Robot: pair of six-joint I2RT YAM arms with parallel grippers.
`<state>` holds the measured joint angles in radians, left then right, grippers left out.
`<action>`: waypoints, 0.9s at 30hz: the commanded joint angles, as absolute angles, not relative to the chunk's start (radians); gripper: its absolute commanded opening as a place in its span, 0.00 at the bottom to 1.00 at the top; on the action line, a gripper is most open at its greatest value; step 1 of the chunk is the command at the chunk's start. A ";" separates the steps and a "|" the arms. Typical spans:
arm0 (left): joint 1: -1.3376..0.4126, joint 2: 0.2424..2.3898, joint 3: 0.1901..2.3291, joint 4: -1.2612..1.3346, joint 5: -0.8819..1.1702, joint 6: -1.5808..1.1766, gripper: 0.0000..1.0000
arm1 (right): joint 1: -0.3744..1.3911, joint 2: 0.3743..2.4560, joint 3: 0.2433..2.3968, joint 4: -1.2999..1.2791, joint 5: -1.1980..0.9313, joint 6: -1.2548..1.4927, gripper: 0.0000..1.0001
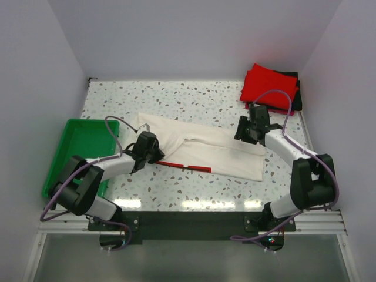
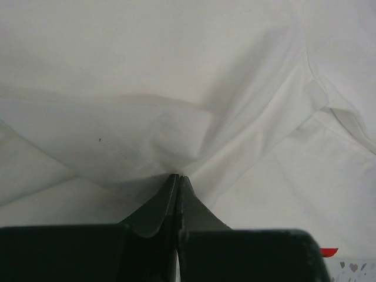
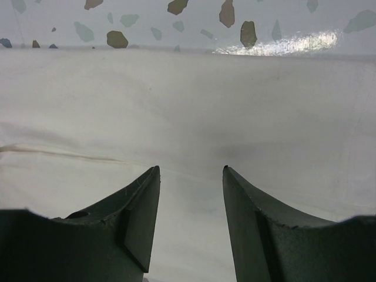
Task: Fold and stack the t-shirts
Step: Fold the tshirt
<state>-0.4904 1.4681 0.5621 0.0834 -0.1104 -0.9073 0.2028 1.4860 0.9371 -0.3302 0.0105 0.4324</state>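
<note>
Cream t-shirt (image 1: 217, 150), one, spread; folded shirts (image 1: 264, 85), seemingly three; left claw (image 2: 178, 176) pinches cream, right claw (image 3: 191, 170) wide.

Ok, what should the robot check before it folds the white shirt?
1. Grip of left claw on the white shirt: ok, shut on cloth.
2. Grip of right claw: not ok, open over the cloth.
3. Shirt smooth: not ok, creased near the left claw.
4. Pile with the red shirt out of the way: ok, far right corner.
5. Whether right claw touches cloth: cannot tell.
</note>
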 commanded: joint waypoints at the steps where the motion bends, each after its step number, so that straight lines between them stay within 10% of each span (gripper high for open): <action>1: -0.502 1.457 0.531 0.132 -0.072 -0.933 0.00 | 0.207 1.512 0.986 -0.334 0.049 0.413 0.51; 12: -0.453 1.350 0.690 0.002 -0.155 -0.946 0.22 | 0.207 1.641 1.032 -0.368 0.138 0.425 0.51; 27: -0.316 1.773 0.946 -0.038 -0.147 -0.927 0.21 | 0.207 1.599 0.836 -0.315 0.073 0.543 0.50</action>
<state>-0.3210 1.7115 0.8608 -0.0158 -0.1215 -0.9413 0.2028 1.6341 0.9058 -0.3264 0.1368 0.4904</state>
